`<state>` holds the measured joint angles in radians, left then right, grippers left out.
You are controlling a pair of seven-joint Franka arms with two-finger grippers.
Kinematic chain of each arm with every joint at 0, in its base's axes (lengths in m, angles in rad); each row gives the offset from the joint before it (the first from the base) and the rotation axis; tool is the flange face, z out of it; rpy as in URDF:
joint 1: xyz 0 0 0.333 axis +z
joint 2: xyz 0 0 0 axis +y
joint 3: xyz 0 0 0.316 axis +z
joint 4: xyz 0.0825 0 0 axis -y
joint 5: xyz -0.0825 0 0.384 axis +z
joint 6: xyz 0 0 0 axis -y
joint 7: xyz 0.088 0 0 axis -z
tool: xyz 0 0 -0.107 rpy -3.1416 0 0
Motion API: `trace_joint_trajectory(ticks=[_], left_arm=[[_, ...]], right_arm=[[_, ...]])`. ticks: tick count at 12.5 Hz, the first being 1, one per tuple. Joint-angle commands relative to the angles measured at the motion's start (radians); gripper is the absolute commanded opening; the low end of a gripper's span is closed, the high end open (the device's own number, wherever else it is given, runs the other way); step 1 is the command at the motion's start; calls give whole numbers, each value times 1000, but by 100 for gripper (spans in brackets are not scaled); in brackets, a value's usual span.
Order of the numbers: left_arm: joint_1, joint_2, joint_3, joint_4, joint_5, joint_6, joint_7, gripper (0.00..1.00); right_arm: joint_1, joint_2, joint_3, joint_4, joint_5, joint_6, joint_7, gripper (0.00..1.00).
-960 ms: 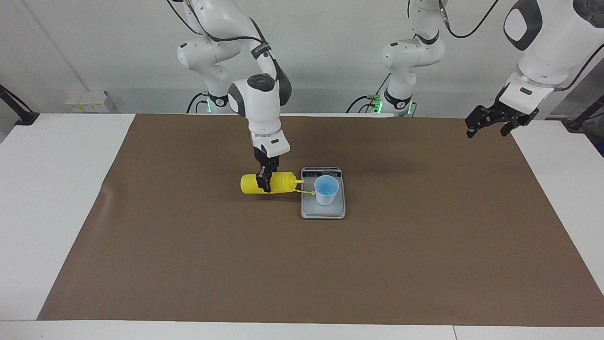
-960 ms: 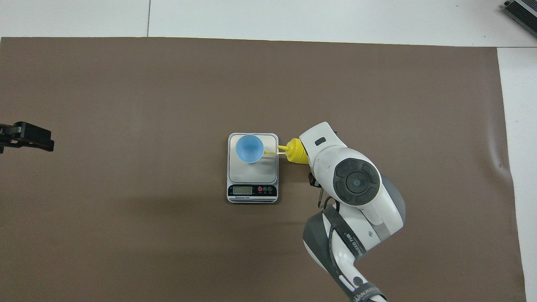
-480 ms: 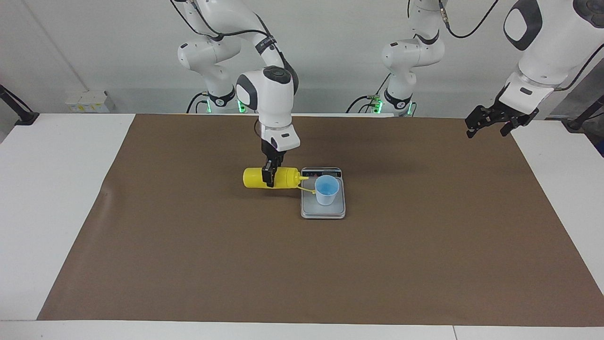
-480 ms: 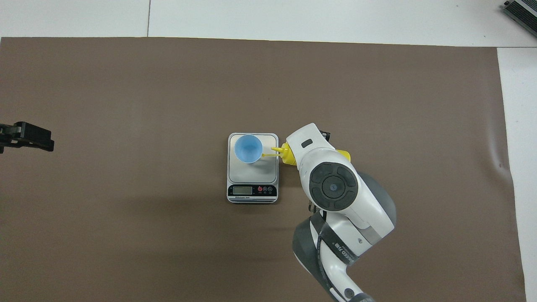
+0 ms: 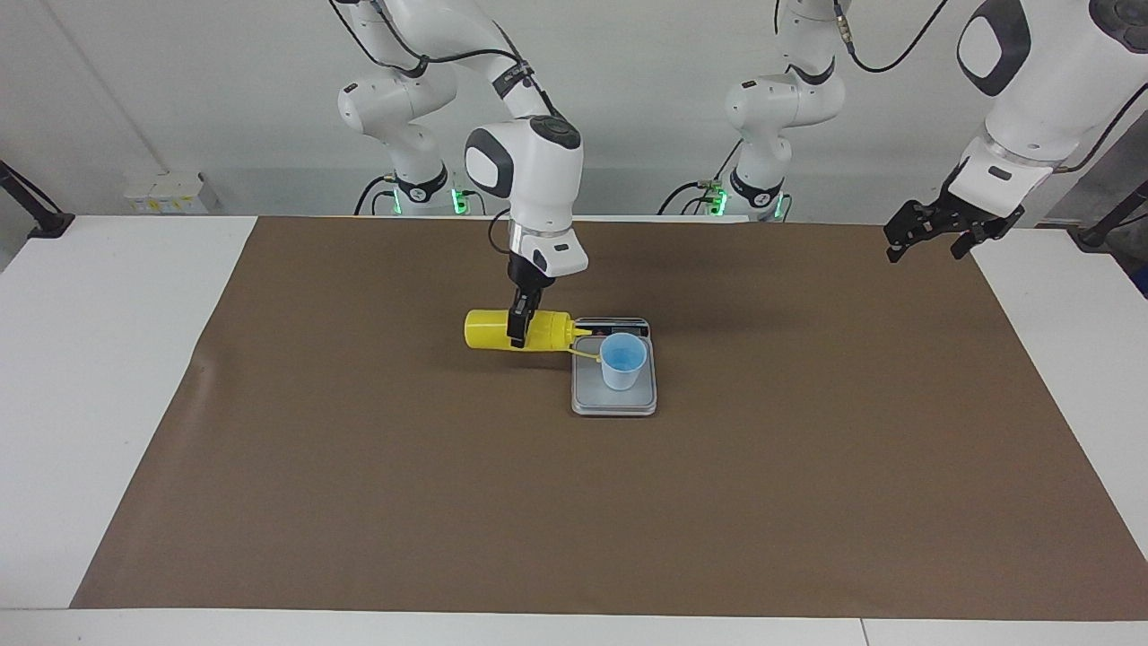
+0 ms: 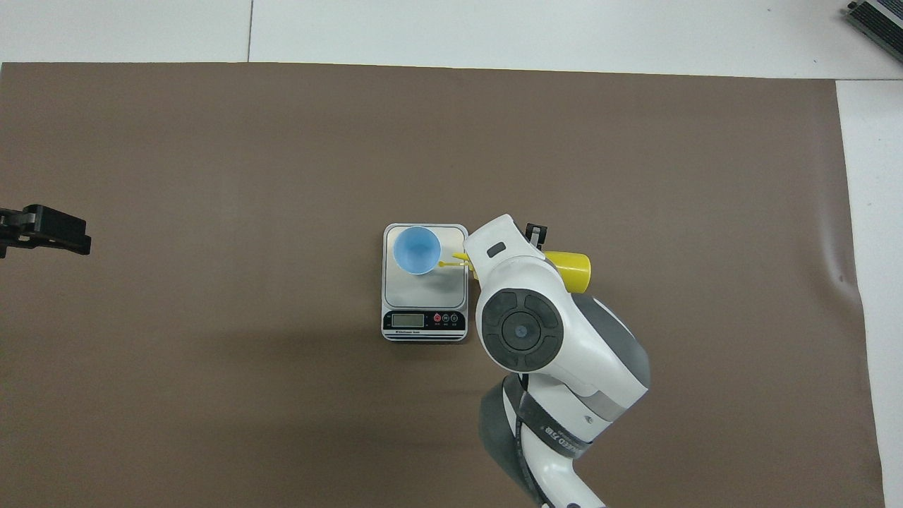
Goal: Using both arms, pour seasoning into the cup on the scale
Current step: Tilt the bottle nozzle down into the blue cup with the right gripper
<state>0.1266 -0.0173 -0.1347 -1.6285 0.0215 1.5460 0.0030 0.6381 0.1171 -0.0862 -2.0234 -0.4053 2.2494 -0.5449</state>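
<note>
My right gripper (image 5: 517, 330) is clamped across the middle of the yellow seasoning bottle (image 5: 489, 329), fingers pressed onto its sides from above. The bottle is carried on its side, its long axis level and running along the length of the table.

Taking the overhead view as my clock face, twelve o'clock pointing away from my bases, the bottle's base (image 6: 573, 271) points to three o'clock and its nozzle to nine o'clock. The nozzle end reaches the edge of the scale (image 5: 614, 401); in the overhead view my own wrist hides most of the bottle, so I read this from the facing view. The small tethered cap (image 6: 452, 263) hangs off the nozzle and reaches almost to the cup's wall.

The blue cup (image 5: 622, 360) stands upright on the weighing plate, at the end of the scale farther from my bases, at nine o'clock from the nozzle and very near it. The tip is not yet over the cup's mouth, in my judgement.

Finding: the axis already aims at the cup. What the pour needs is a short carry toward nine o'clock and a downward tilt of the nozzle.

My left gripper (image 5: 931, 231) waits spread open and empty, well apart at the left arm's end of the table, far out at nine o'clock. The right arm is much the nearer to the cup.
</note>
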Motion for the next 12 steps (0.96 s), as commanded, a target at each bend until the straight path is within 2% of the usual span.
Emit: trace_joint_trajectory(ticks=[1, 3, 7, 12], left_arm=[[8, -18, -5, -11, 18, -4, -2, 100], [8, -18, -5, -11, 18, -4, -2, 100], [8, -18, -5, -11, 18, -4, -2, 100], [8, -18, -5, -11, 18, -4, -2, 100]], right_arm=[[20, -7, 5, 18, -69, -56, 36, 30], [35, 0, 9, 26, -134, -91, 124, 30], [43, 1, 14, 46, -193, -126, 157, 29], [121, 59, 23, 112, -295, -207, 258, 28]])
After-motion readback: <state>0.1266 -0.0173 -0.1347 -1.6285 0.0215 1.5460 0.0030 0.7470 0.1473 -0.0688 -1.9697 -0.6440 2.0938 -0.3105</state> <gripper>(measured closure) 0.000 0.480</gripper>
